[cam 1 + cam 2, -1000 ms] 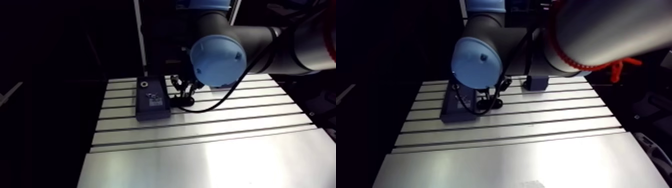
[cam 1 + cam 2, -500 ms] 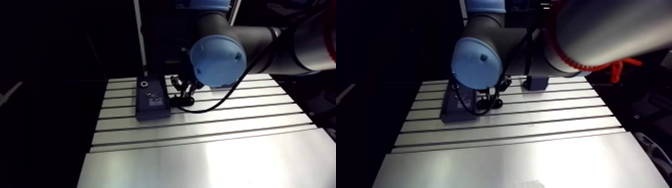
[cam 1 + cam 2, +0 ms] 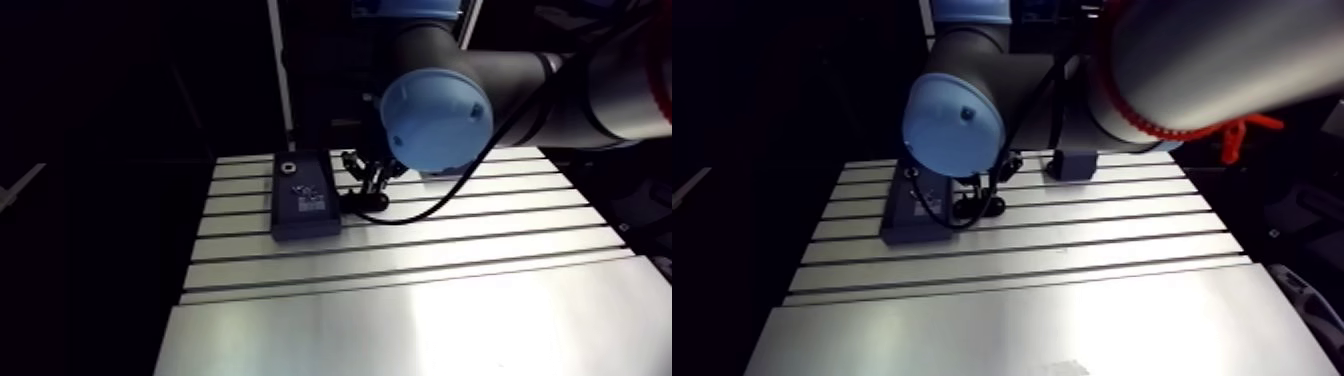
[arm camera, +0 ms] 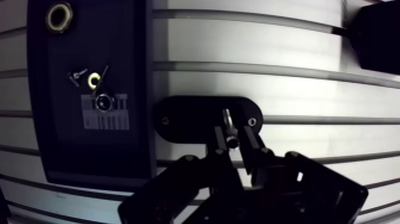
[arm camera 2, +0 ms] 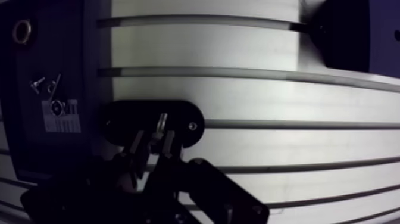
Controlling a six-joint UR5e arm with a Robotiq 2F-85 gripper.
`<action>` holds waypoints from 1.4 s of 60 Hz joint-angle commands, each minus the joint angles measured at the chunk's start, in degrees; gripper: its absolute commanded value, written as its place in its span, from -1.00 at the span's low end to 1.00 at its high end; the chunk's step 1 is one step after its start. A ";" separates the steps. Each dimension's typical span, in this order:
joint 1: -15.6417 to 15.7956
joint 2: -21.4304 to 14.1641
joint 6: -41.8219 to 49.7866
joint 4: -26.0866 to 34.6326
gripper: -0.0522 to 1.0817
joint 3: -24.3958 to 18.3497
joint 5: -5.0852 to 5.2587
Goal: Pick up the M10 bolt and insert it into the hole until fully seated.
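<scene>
The tool (image 4: pixel 233 140) is clenched on the M10 bolt (image 4: pixel 228 121), upright in its black holder (image 4: pixel 178 119) near the far edge of the bench (image 3: pixel 400 300). Grasp made; lifting and seating in the hole (image 4: pixel 59 16) of the dark block (image 4: pixel 125 47) remain.

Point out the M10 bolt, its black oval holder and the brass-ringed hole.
M10 bolt (image 4: pixel 227 118), wrist view, on its silver shaft.
Black oval holder (image 4: pixel 190 119), wrist view, on its bare top.
Brass-ringed hole (image 4: pixel 59 16), wrist view, at its centre.

Slim silvery bolt (image 4: pixel 228 124) rests on black oval holder (image 4: pixel 189 119).
</scene>
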 commanded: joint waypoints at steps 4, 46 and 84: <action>0.06 -0.23 0.03 0.09 0.49 -0.30 0.10; -0.12 -2.73 0.03 11.04 0.82 -8.98 0.01; -6.22 -3.69 2.32 39.93 0.96 -24.84 -0.25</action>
